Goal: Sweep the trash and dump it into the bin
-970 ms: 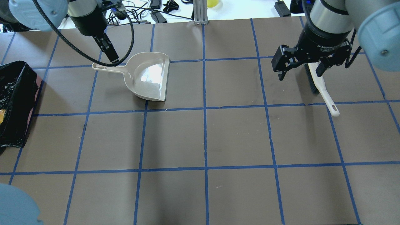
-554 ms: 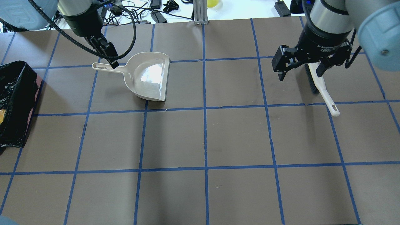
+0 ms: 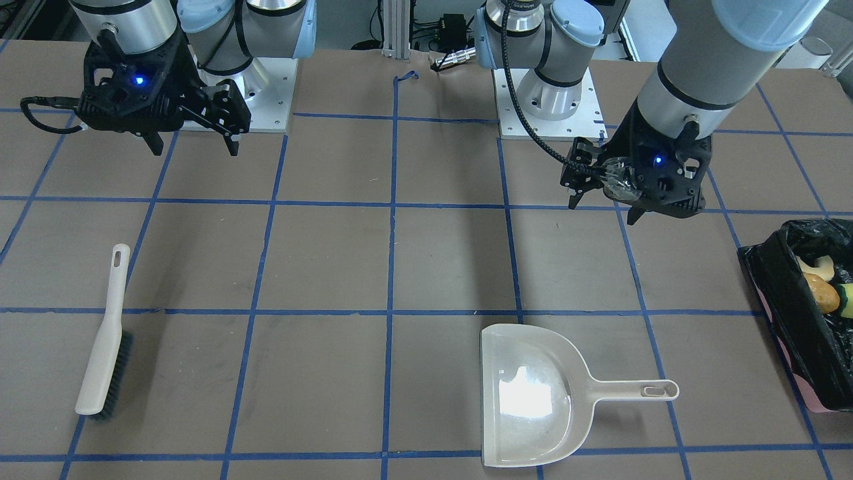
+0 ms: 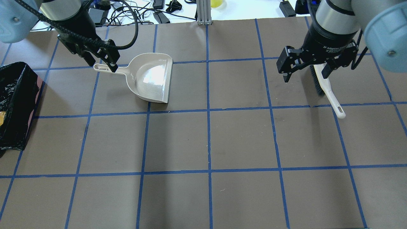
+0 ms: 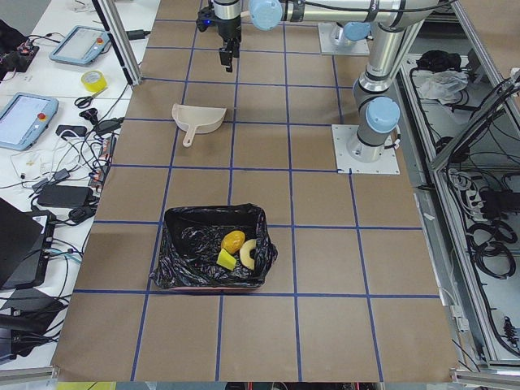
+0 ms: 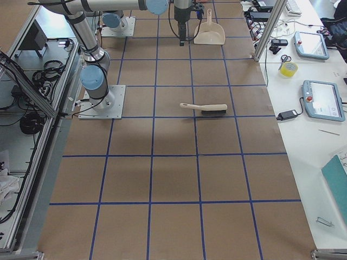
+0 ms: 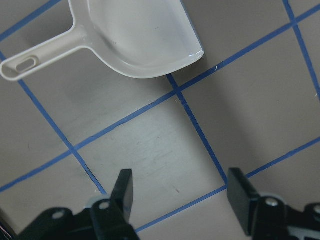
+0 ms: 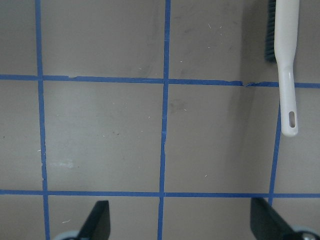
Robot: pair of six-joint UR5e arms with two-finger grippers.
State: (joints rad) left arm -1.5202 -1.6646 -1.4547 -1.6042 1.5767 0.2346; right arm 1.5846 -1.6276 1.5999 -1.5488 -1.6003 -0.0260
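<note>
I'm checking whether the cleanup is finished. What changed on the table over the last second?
The left gripper rose and turned at the wrist. It is now open and empty. Nothing was picked up. The dustpan, the brush, the bin and the open right gripper stayed where they were.
</note>
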